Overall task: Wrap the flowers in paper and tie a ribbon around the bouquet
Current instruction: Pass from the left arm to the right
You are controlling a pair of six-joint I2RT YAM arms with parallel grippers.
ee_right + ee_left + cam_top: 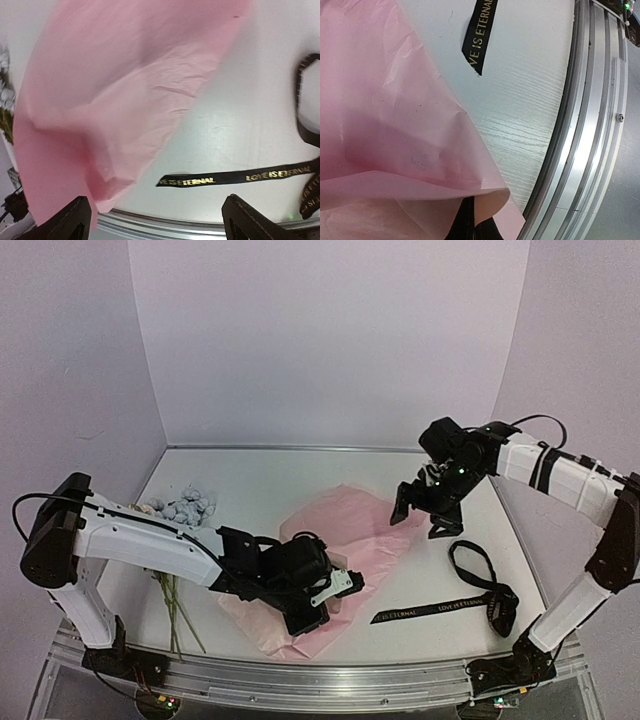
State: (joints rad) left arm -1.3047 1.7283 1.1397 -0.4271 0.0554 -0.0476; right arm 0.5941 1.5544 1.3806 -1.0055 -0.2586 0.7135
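Note:
The pink paper (350,525) lies crumpled across the middle of the table, one corner raised. My left gripper (310,615) is at its near edge, shut on the paper (395,125); the sheet folds over the black fingers (465,225) and hides their tips. My right gripper (425,518) hovers open above the paper's right side, nothing between its fingers (75,220). The black ribbon (440,608) with gold lettering lies loose at the right front, its cut end (481,35) close to the paper (125,90). The flowers (185,508) lie at the left, stems pointing toward the front edge.
The aluminium rail (320,680) runs along the table's front edge, just beside the left gripper (590,150). White walls enclose the table (300,475) at the back and both sides. The ribbon's looped part (480,575) lies near the right arm's base.

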